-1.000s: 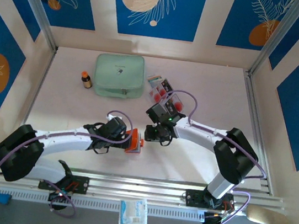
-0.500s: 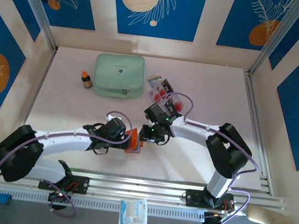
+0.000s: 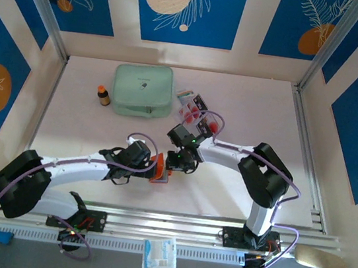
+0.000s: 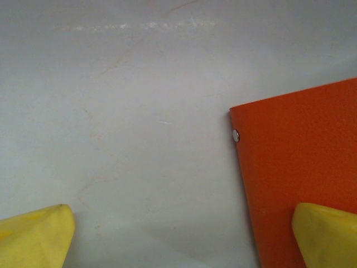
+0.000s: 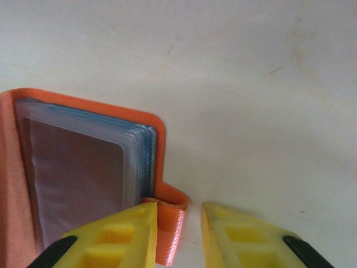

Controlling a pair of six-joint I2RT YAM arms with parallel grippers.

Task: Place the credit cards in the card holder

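1. My right gripper has its yellow jaws drawn close, one on each side of the card holder's snap tab. The tab lies against one finger, and a sliver of table shows before the other. I cannot tell if the tab is actually pinched.
2. Just beyond those fingers the card holder lies open, with its stack of greyish clear sleeves facing up.
3. My left gripper stands wide open and grips nothing. One fingertip hangs over the holder's orange cover, near its metal stud. The other is over bare table.
4. From above, my two grippers meet at the holder, mid-table.
5. The credit cards lie further back, apart from the holder and beside the mint-green pouch.
6. A small bottle stands left of the pouch on the table.
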